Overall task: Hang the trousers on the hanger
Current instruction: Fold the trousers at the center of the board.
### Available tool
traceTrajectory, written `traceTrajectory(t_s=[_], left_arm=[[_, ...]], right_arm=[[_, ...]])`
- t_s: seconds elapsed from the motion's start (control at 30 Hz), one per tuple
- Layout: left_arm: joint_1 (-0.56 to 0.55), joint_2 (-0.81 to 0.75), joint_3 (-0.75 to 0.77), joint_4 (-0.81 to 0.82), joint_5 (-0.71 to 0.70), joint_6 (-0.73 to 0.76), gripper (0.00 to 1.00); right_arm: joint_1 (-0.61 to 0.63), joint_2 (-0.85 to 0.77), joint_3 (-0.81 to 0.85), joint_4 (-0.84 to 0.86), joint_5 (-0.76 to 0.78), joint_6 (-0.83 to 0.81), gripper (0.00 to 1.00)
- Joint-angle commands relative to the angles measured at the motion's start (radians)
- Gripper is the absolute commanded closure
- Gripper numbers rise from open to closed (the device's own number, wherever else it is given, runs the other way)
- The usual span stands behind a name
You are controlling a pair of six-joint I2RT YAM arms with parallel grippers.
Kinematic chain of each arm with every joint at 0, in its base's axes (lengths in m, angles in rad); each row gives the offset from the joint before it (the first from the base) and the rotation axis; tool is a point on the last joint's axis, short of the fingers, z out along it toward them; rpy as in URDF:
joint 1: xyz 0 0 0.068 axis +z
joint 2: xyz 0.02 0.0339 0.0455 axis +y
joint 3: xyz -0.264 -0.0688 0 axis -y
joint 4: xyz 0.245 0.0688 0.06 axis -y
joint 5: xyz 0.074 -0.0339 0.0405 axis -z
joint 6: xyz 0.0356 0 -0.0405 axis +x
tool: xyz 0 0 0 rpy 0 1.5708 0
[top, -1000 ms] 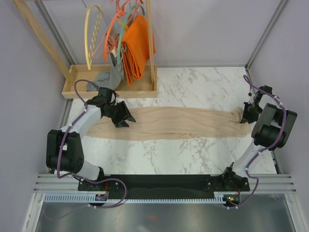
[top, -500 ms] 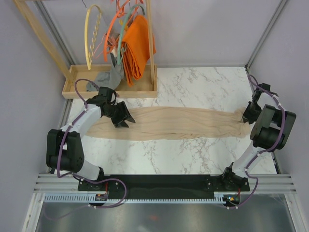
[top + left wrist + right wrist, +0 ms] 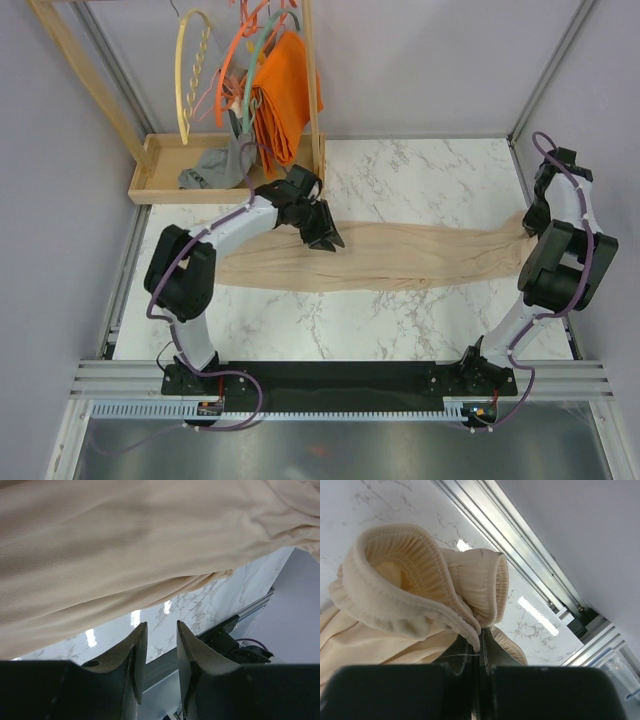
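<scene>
Evidently light and floppy, the trousers (image 3: 400, 255) are pinched at their waistband (image 3: 410, 565), likely the surest hold, by the right tool (image 3: 479, 647); left tool (image 3: 161, 627) narrow, empty.

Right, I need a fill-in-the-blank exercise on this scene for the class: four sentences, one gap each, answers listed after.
1. The right end effector is shut on the ____ of the trousers.
2. The pale yellow hanger hangs on the ____ rack.
3. The cloth draped on that rack, right of the hanger, is ____ in colour.
4. The left end effector, open over the trousers, grips ____.

Missing words: waistband; wooden; orange; nothing.
</scene>
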Motion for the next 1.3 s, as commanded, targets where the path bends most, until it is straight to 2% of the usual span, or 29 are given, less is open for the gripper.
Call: traceTrajectory(t_s=[0.0,0.2,0.37,0.47,0.63,0.8,0.87,0.9,0.93,1.03,1.1,1.17,1.27], left_arm=[[-0.067,0.057,0.084,0.041,0.017,-0.15,0.64],[-0.075,-0.039,0.091,-0.054,-0.066,-0.087,0.63],[-0.073,-0.139,0.059,-0.141,-0.167,0.022,0.63],[-0.064,-0.21,0.038,-0.19,-0.248,0.116,0.62],[-0.01,-0.306,-0.019,-0.276,-0.363,0.247,0.61],[0.071,-0.429,-0.12,-0.287,-0.368,0.298,0.6],[0.114,-0.455,-0.139,-0.292,-0.344,0.307,0.6],[0.126,-0.463,-0.143,-0.293,-0.336,0.312,0.6],[0.146,-0.47,-0.149,-0.293,-0.325,0.315,0.6],[0.18,-0.487,-0.151,-0.295,-0.321,0.329,0.59],[0.197,-0.492,-0.143,-0.301,-0.322,0.333,0.59],[0.2,-0.489,-0.131,-0.305,-0.325,0.335,0.59],[0.206,-0.483,-0.128,-0.312,-0.327,0.333,0.58]], right_arm=[[0.0,-0.029,0.157,-0.056,0.056,-0.013,1.0],[-0.04,-0.029,0.341,-0.095,0.075,-0.049,1.0],[-0.02,-0.076,0.378,-0.101,0.011,-0.042,1.0],[0.07,-0.11,0.368,-0.108,0.041,-0.025,1.0],[0.233,-0.113,0.457,-0.26,0.037,0.053,1.0],[0.426,-0.096,0.63,-0.432,-0.029,0.209,1.0],[0.504,-0.086,0.699,-0.46,-0.102,0.269,1.0],[0.565,-0.086,0.71,-0.469,-0.134,0.352,1.0],[0.592,-0.093,0.71,-0.464,-0.217,0.393,1.0],[0.691,-0.144,0.644,-0.371,-0.3,0.594,1.0],[0.762,-0.191,0.54,-0.256,-0.369,0.744,1.0],[0.802,-0.202,0.488,-0.198,-0.42,0.812,1.0],[0.872,-0.199,0.466,-0.151,-0.4,0.918,1.0]])
